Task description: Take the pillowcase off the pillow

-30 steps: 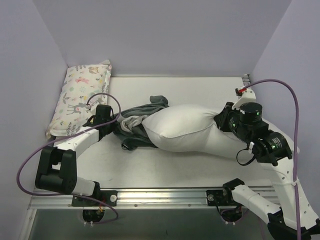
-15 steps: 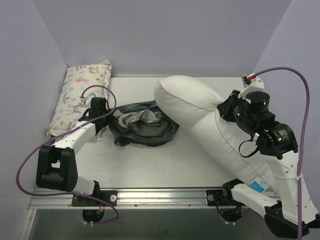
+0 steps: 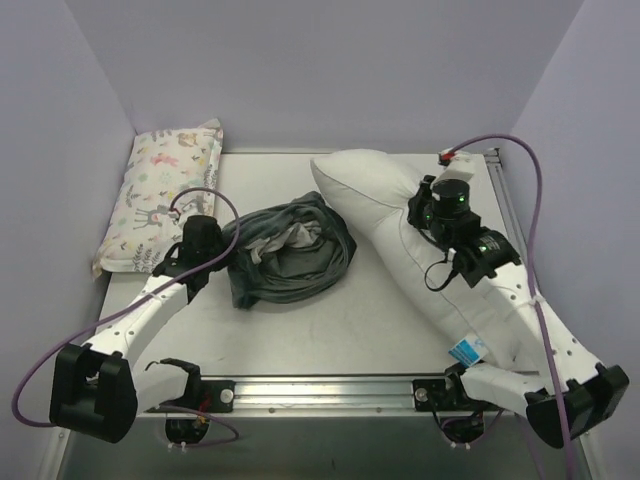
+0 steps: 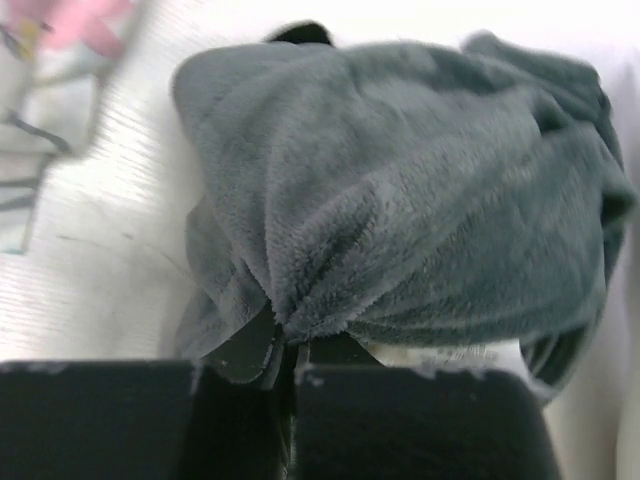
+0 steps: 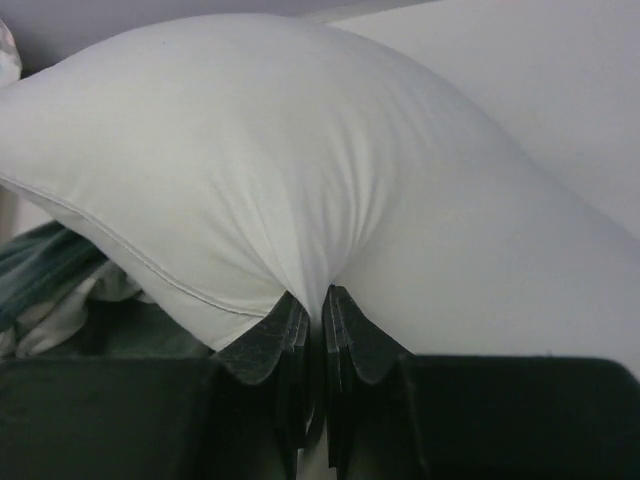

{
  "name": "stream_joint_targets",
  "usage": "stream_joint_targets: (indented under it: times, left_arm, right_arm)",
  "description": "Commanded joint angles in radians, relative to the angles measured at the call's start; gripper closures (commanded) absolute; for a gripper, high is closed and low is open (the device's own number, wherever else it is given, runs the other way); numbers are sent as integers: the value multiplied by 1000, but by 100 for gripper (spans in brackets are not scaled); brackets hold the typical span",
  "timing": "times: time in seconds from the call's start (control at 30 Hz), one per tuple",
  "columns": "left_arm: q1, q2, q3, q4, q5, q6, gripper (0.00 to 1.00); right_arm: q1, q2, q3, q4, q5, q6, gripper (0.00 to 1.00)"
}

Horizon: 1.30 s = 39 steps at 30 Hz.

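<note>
1. Rail (image 3: pixel 320 388) runs along the near edge of the table (image 3: pixel 330 330), with both arm bases fixed to it.
2. Just beyond the rail on the right lies the near corner of the pillow (image 3: pixel 370 195), where a small blue-and-white tag (image 3: pixel 466 350) shows. The plain white pillow stretches diagonally from this corner up the right side of the table toward the far middle.
3. The right gripper (image 3: pixel 418 212) sits on the pillow about halfway along it. The right wrist view shows this gripper (image 5: pixel 322 310) with its jaws squeezed together on a pinch of the white cover, and the pillow (image 5: pixel 250 150) bulges up above them.
4. The left gripper (image 3: pixel 228 250) reaches in from the left to the edge of the pillowcase (image 3: pixel 295 255). In the left wrist view its jaws are clamped on a gathered fold of the dark grey-green plush, at the gripper (image 4: pixel 288 345), and the pillowcase (image 4: pixel 400 200) fans out from that fold.
5. The pillowcase is off the pillow. It lies as a crumpled heap in the middle of the table between the two grippers, with a lighter inner patch showing near its top. Its right edge is just beside the pillow; I cannot tell whether they touch.
6. Farthest off, a smaller printed pillow (image 3: pixel 160 195) with pastel animals leans in the far left corner against the wall, apart from the heap.
</note>
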Motion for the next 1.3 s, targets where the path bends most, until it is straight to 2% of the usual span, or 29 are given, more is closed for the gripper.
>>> stream_joint_targets:
  times: [0.0, 0.07, 0.13, 0.17, 0.2, 0.23, 0.27, 0.3, 0.33, 0.37, 0.53, 0.57, 0.73, 0.77, 0.93, 1.27]
  left_arm:
    - [-97, -69, -27, 5, -6, 28, 100]
    - [-120, -113, -57, -9, -13, 31, 97]
    - [-137, -167, -80, -21, 4, 45, 87]
    - [-138, -187, -93, -33, 9, 51, 73]
    - [-140, -201, -97, -40, 16, 58, 64]
    - [-140, -231, -99, -44, 35, 71, 56]
    - [-142, -247, -97, -50, 41, 86, 49]
    - [-142, -260, -90, -66, 44, 92, 42]
    - [-142, -282, -84, -73, 55, 106, 39]
    - [-143, -293, -76, -87, 61, 111, 35]
    - [-145, -325, -4, -132, 116, 149, 31]
    - [-145, -328, 5, -145, 125, 157, 30]
    - [-146, -357, 42, -167, 174, 187, 27]
    - [-146, -359, 58, -178, 175, 193, 27]
    - [-151, -398, 98, -222, 213, 242, 26]
    - [-163, -495, 99, -270, 280, 322, 21]
  right_arm:
    - [107, 33, -98, 355, 151, -51, 100]
    - [109, 63, -152, 393, 111, -19, 100]
    - [109, 99, -175, 402, 82, 17, 100]
    - [109, 118, -198, 407, 40, 29, 100]
    - [110, 127, -207, 412, 10, 41, 98]
    - [110, 133, -218, 427, -13, 54, 92]
    - [110, 145, -223, 425, -40, 60, 80]
    - [110, 173, -223, 422, -47, 58, 75]
    - [109, 190, -218, 422, -50, 51, 69]
    - [101, 230, -204, 412, -65, 46, 57]
    - [1, 310, -77, 317, -202, 51, 37]
    - [3, 299, -71, 306, -202, 43, 31]
    - [27, 244, -49, 244, -273, 31, 18]
    - [39, 206, -45, 208, -272, 31, 1]
    - [52, 39, -63, 74, -274, 66, 0]
    - [52, -423, -245, -131, -137, 80, 0]
